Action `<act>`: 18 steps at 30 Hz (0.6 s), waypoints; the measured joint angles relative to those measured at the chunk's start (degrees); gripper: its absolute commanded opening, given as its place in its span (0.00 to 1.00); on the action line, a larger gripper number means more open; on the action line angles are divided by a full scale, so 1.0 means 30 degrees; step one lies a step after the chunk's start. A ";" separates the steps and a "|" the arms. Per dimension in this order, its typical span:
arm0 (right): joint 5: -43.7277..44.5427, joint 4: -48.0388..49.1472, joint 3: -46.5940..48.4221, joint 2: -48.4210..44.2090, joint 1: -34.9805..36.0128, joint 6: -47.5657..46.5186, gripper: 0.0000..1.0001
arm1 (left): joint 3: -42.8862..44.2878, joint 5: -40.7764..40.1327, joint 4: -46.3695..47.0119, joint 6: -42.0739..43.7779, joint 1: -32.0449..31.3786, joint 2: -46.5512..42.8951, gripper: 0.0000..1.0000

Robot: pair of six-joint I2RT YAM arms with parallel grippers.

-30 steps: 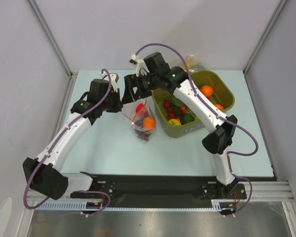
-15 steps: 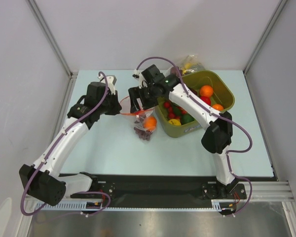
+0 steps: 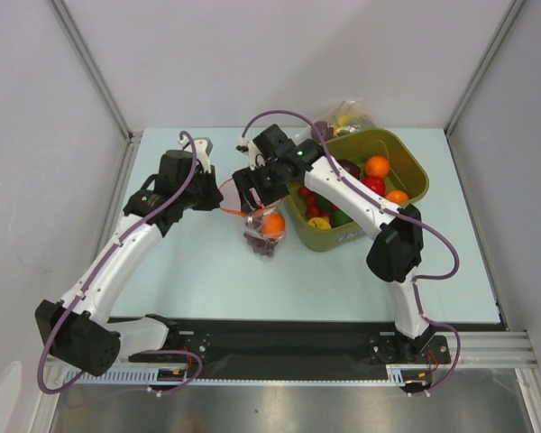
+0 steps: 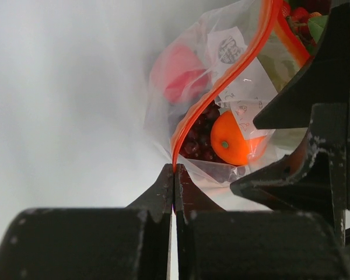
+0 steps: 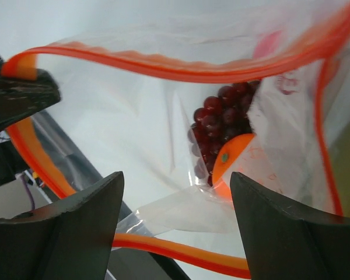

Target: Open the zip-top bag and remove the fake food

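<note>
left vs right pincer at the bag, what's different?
The left pincer is shut, clamped on the bag's red zip strip. The right pincer is open, jaws spread wide, gripping nothing. The left pincer sits at the left end of the mouth, while the right pincer points down into the opened mouth, above the grapes and orange. Both are at the bag's mouth.

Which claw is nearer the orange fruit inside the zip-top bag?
Right. The right claw hangs open over the mouth of the zip-top bag, with the orange fruit showing between its fingers. The left claw is shut on the zip strip at the mouth's left end, off to the fruit's side.
</note>
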 measured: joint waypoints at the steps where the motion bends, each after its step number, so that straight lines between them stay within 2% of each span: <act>1: -0.0357 0.0022 0.0000 0.0000 0.0022 -0.0109 0.79 | 0.0000 0.0000 0.0007 0.0000 -0.0029 0.0007 0.00; 5: -0.1719 0.0029 0.0000 0.0087 0.0087 -0.0495 0.78 | 0.0000 -0.0073 0.0109 -0.0007 -0.0262 0.0109 0.00; 9: -0.2659 0.0029 0.0000 0.0299 0.0233 -0.0889 0.72 | 0.0000 -0.0131 0.0189 -0.0022 -0.0517 0.0262 0.00; 18: -0.3687 0.0168 -0.0226 0.1450 0.0342 -0.1596 0.72 | 0.0066 -0.0146 0.0197 -0.0044 -0.0823 0.0532 0.00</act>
